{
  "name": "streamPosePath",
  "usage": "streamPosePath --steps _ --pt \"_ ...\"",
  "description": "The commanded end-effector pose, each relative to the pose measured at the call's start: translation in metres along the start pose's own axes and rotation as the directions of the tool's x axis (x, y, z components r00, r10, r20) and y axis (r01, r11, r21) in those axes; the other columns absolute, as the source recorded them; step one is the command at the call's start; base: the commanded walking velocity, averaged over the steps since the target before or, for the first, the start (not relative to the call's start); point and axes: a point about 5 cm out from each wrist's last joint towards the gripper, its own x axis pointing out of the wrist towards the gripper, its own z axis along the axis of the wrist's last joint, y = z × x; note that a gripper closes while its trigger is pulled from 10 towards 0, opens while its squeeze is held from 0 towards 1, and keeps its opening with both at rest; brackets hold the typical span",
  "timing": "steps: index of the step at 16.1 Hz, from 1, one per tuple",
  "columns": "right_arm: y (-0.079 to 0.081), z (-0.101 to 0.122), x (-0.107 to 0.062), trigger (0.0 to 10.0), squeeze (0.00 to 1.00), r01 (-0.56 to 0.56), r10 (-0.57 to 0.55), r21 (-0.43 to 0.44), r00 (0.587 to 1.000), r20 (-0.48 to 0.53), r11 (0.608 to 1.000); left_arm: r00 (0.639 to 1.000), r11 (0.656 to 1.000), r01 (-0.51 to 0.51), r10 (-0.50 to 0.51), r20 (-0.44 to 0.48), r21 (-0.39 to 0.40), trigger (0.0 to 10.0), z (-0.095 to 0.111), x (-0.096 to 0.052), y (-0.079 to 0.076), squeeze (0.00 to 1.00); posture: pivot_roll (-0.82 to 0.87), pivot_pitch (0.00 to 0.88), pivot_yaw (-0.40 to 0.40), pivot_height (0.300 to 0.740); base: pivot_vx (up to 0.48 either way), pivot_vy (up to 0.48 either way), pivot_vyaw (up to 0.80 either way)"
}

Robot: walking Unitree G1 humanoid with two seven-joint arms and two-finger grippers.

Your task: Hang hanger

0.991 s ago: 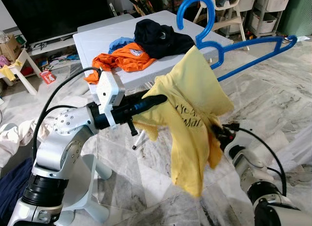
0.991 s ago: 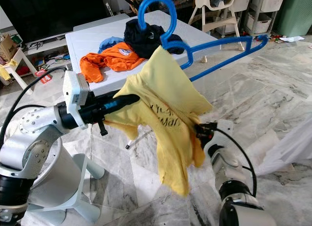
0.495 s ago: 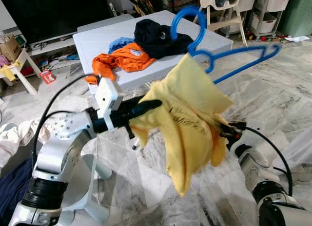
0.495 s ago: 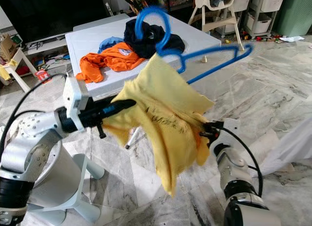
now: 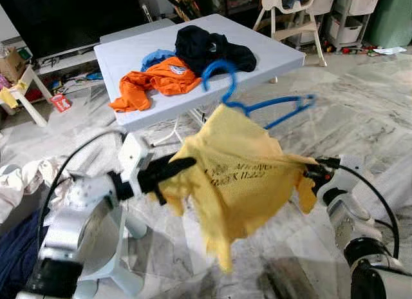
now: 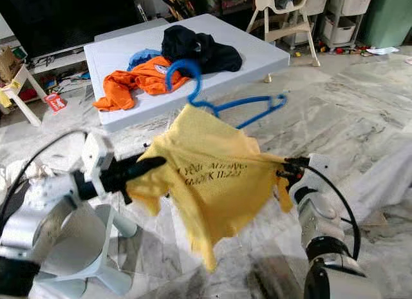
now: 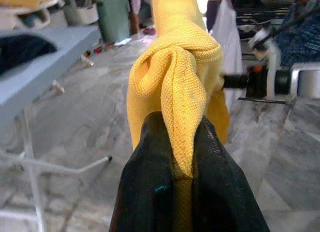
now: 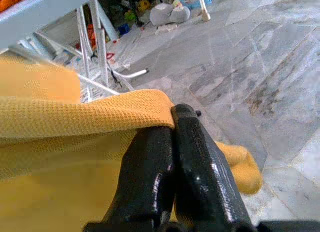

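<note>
While the yellow shirt (image 5: 241, 183) is stretched across the middle of the frame, the left gripper (image 5: 183, 163) pinches its left edge and the right gripper (image 5: 310, 172) pinches its right edge, each with fingers closed on a fold of the cloth. In the left wrist view the two black fingers (image 7: 150, 192) clamp a bunched ridge of yellow knit; in the right wrist view the fingers (image 8: 192, 162) press together on a thin hem. The shirt bears dark lettering and hangs down toward the lower centre of the frame, above the marble floor (image 5: 360, 112).

The blue hanger (image 5: 257, 106) sits in the upper centre of the frame, its lower part inside the top of the shirt. Its hook (image 5: 219, 70) curves up and left, and one arm sticks out to the right, clear of the cloth.

Behind it, in the upper part of the frame, a white tabletop (image 5: 270, 51) carries an orange garment (image 5: 158, 80), a black garment (image 5: 209, 48) and a bit of blue cloth (image 5: 154, 56). A white high chair (image 5: 290, 9) stands at the upper right, and white cloth (image 5: 16, 183) lies at the left edge.
</note>
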Motion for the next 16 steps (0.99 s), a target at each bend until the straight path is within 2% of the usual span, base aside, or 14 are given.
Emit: streamPosePath --steps 1,2,3,6,8,10,11,15,16 --pt "0.003 0.019 0.006 0.0 0.00 -0.004 0.005 -0.007 0.998 0.066 1.000 0.998 0.998 -0.059 0.059 0.009 0.020 0.0 0.001 -0.006 0.006 0.00 -0.10 0.036 0.096 0.740 0.000 0.000 0.00" --pt "0.004 0.023 0.007 0.0 0.00 -0.005 0.006 -0.008 0.997 0.076 1.000 0.997 0.997 -0.082 0.082 -0.006 0.004 0.0 -0.006 -0.007 0.005 0.00 -0.10 0.037 0.097 0.740 0.000 0.000 0.00" --pt "0.005 0.033 0.010 0.0 0.00 -0.010 0.012 -0.012 0.994 0.107 1.000 0.988 0.992 -0.129 0.127 -0.090 -0.012 0.0 -0.025 -0.010 0.002 0.00 -0.10 0.040 0.099 0.740 0.000 0.000 0.00" --pt "0.005 0.042 0.012 0.0 0.00 -0.006 0.009 -0.021 0.990 0.139 1.000 0.988 0.989 -0.126 0.118 -0.103 -0.082 0.0 -0.033 -0.009 -0.005 0.00 -0.10 0.040 0.103 0.740 0.000 0.000 0.00" --pt "0.006 0.040 0.012 0.0 0.00 -0.018 0.022 -0.034 0.992 0.128 0.999 0.994 0.964 -0.107 0.108 -0.007 -0.242 0.0 -0.024 -0.002 -0.011 0.00 -0.10 0.042 0.103 0.740 0.000 0.000 0.00" --pt "0.011 0.032 0.011 0.0 0.00 -0.033 0.039 -0.058 0.994 0.106 0.998 0.993 0.922 -0.037 0.076 0.087 -0.386 0.0 -0.011 0.002 -0.016 0.00 -0.10 0.043 0.104 0.740 0.000 0.000 0.00" --pt "0.012 0.030 0.011 0.0 0.00 -0.035 0.041 -0.057 0.994 0.104 0.998 0.989 0.901 -0.018 0.080 0.126 -0.433 0.0 -0.006 0.002 -0.018 0.00 -0.10 0.045 0.106 0.740 0.000 0.000 0.00" --pt "0.022 0.014 0.010 0.0 0.00 -0.088 0.091 -0.076 0.995 0.044 0.993 0.991 0.871 0.012 0.055 0.120 -0.492 0.0 -0.009 0.005 -0.031 0.00 -0.09 0.038 0.104 0.740 0.000 0.000 0.00" --pt "0.028 0.007 0.009 0.0 0.00 -0.143 0.144 -0.073 0.990 0.011 0.987 0.992 0.866 0.037 0.028 0.121 -0.499 0.0 -0.008 0.005 -0.035 0.00 -0.09 0.036 0.103 0.740 0.000 0.000 0.00"
